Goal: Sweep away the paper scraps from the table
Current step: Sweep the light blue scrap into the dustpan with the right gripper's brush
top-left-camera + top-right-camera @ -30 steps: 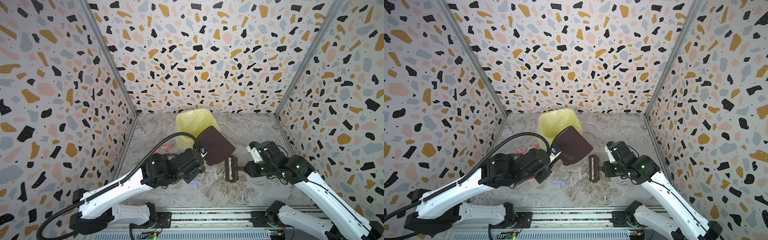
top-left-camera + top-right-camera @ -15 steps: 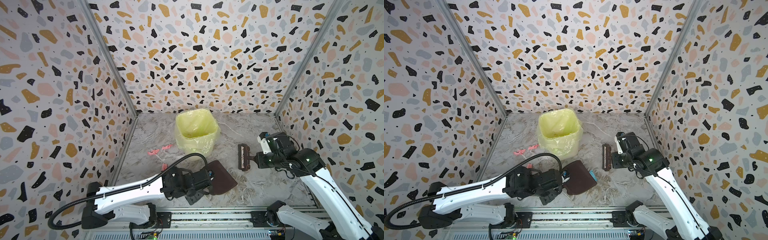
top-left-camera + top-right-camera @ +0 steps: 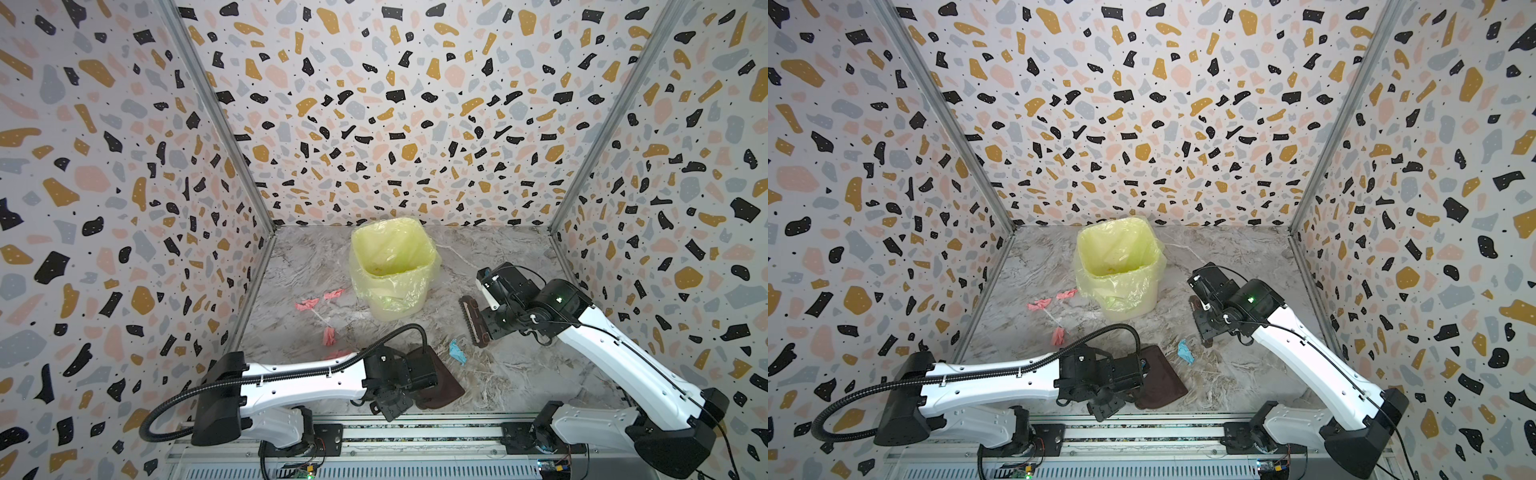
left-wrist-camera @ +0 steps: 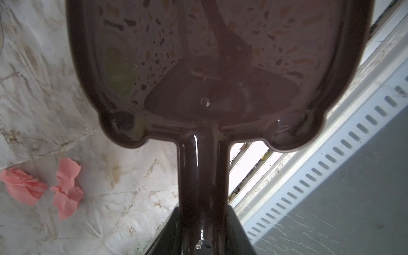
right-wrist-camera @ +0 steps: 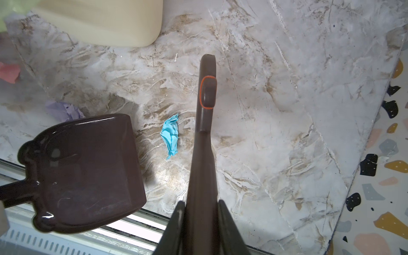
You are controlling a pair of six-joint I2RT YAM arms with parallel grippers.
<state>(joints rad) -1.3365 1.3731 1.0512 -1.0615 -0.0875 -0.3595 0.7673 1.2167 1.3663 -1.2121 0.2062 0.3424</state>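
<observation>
Holding a dark brown plastic dustpan [image 3: 440, 382] by its handle, the left gripper [image 4: 202, 225] is clamped narrow around it. The pan sits at the front edge of the grey-white marble-patterned table [image 3: 519, 374]. Right gripper [image 5: 201, 216] is closed tight on the handle of a dark brown brush [image 3: 473, 322], right of the bin w/ yellow plastic liner [image 3: 395, 299]. Light blue crumpled paper scrap [image 3: 457, 351] lies btw pan & brush, touching neither. Pink paper scraps [image 3: 307, 305] lie left of the bin. Lilac scrap [image 5: 63, 110] is partly hidden behind the pan.
</observation>
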